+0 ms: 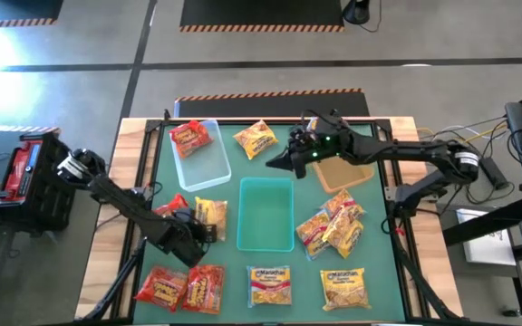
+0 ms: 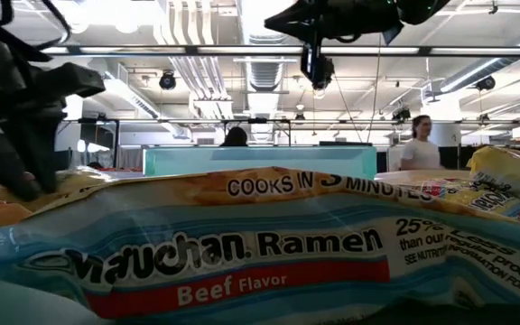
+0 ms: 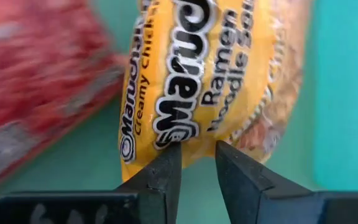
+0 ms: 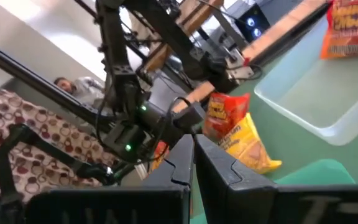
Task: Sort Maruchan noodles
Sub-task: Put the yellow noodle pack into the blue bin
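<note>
packets of maruchan noodles lie all over the green table (image 1: 370, 235), about a dozen as far as i can count. one red packet (image 1: 191, 137) sits inside the clear bin (image 1: 208, 164) at the far left. a yellow one (image 1: 255, 139) lies just beside that bin. near the front left there are two red packets (image 1: 181, 288) side by side, then a yellow packet (image 1: 269, 284) and another yellow packet (image 1: 345, 288) along the front edge. a loose heap (image 1: 332, 223) of four or so yellow and pink-red ones is piled right of the teal bin (image 1: 266, 214), which stands in the middle. the tan bin (image 1: 344, 172) is partly covered by the right arm.

the left gripper (image 3: 197, 158) is low at the left side of the teal bin, its fingers narrowly apart with the edge of a creamy chicken packet (image 3: 210, 68) between the tips, a red packet (image 3: 36, 81) next to it; whether they pinch it i cannot tell.

the right gripper (image 4: 193, 152) hangs above the table beyond the teal bin, fingers pressed together, holding nothing.

a person (image 2: 418, 143) stands in the room behind.
</note>
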